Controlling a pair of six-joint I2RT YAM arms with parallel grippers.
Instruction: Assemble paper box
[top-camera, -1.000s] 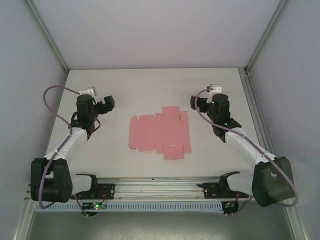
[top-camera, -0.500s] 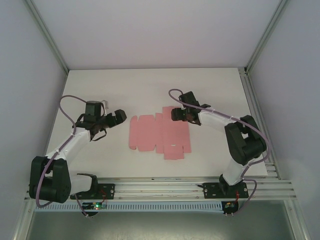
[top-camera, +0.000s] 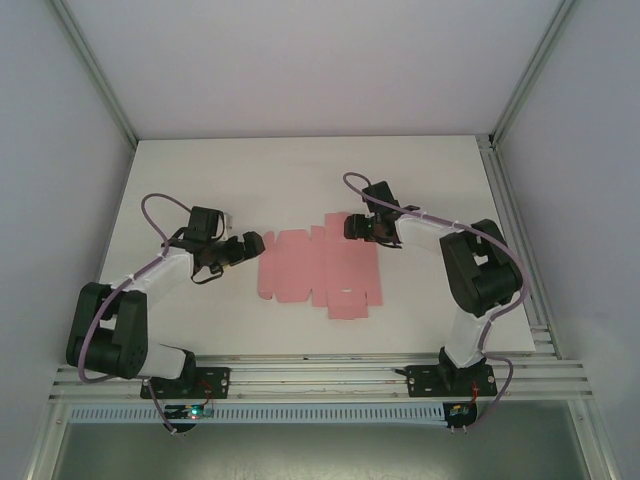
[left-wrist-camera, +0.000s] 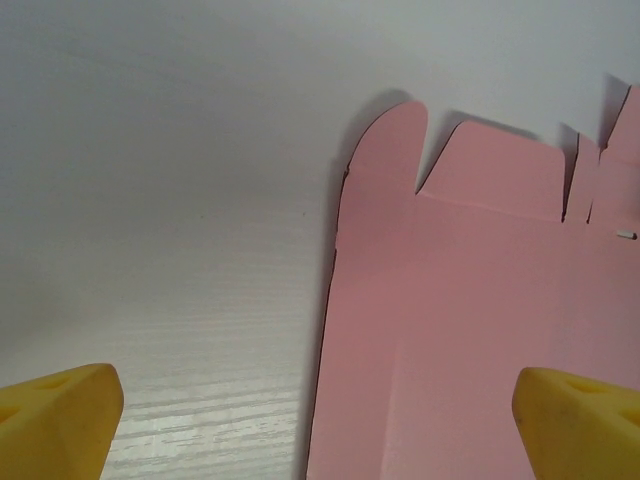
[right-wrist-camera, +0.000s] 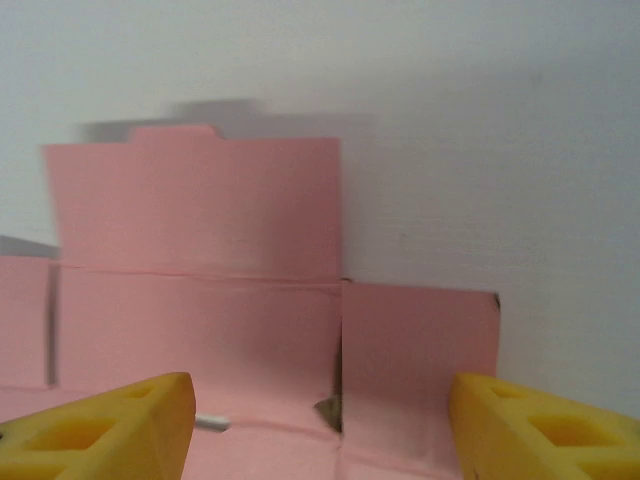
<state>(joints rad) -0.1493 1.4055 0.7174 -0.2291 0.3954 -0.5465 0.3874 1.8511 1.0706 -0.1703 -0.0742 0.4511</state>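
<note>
Unfolded pink paper box (top-camera: 320, 265) lying flat on table (top-camera: 300, 170). Just off its left edge, left gripper (top-camera: 252, 244) spread wide, empty. Over its far right flap, right gripper (top-camera: 350, 228) parted, gripping nothing.

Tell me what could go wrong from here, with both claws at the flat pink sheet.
1. The paper box lies flat on the table, so the open left claw at its left edge may just shove the thin card sideways instead of getting under it.
2. The open right claw sits over the far flaps; closing there could crease a flap off its fold line.
3. Pushing from both sides might buckle the sheet.
</note>
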